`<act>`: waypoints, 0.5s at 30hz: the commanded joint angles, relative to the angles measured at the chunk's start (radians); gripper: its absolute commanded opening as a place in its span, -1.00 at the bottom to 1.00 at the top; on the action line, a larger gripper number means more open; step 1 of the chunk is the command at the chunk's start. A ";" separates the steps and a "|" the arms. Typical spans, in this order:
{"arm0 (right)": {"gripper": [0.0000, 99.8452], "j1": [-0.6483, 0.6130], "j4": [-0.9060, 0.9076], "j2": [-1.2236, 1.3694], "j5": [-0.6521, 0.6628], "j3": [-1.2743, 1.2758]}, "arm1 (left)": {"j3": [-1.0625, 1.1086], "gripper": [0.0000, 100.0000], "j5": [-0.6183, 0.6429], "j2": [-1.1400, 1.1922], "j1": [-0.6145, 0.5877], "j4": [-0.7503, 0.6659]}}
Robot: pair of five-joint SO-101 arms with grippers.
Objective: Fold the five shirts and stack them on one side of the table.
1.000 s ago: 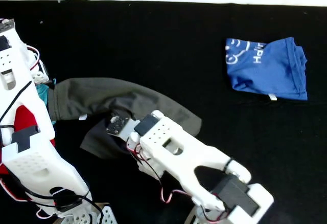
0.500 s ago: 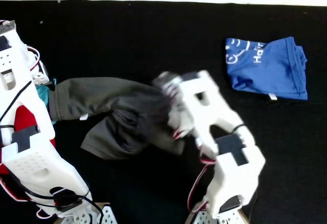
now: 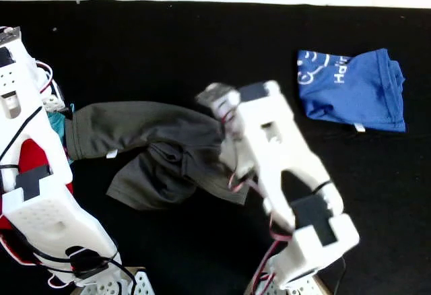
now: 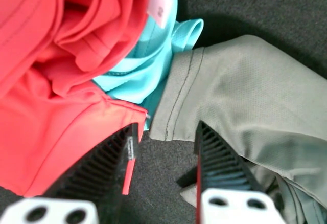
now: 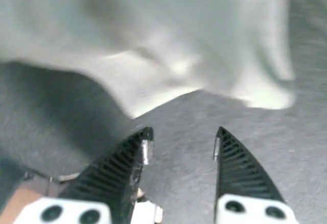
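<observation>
L edge of table (image 3: 135,46): red shirt (image 4: 51,55) and teal shirt (image 4: 153,65) bunched under L arm, not folded flat. Left gripper (image 4: 167,127) jaws approx half open, holding nothing, poised over hem of grey shirt (image 3: 155,150), red fabric just beside one finger. Risk: closing here may catch red w/ grey and drag the pile.

Grey shirt lies crumpled mid-table, one end touching teal. Right gripper (image 5: 184,130) about half open, empty, over bare cloth just short of grey's other edge. Risk: a pinch on the bunched part takes several layers, so fold comes out skewed.

Blue shirt (image 3: 353,89) folded, far R, well apart.
</observation>
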 commanded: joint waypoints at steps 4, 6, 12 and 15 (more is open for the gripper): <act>-0.46 -0.104 -0.246 -0.044 -0.038 0.245 | -0.038 -0.63 0.006 -0.015 -0.002 0.002; -0.47 -0.101 -0.295 -0.005 -0.040 0.260 | -0.038 -0.63 0.006 -0.015 -0.002 0.003; -0.50 -0.094 -0.378 0.119 -0.041 0.257 | -0.038 -0.63 0.006 -0.015 -0.002 0.008; -0.78 -0.094 -0.381 0.124 -0.041 0.259 | -0.038 -0.63 0.006 -0.015 -0.002 0.009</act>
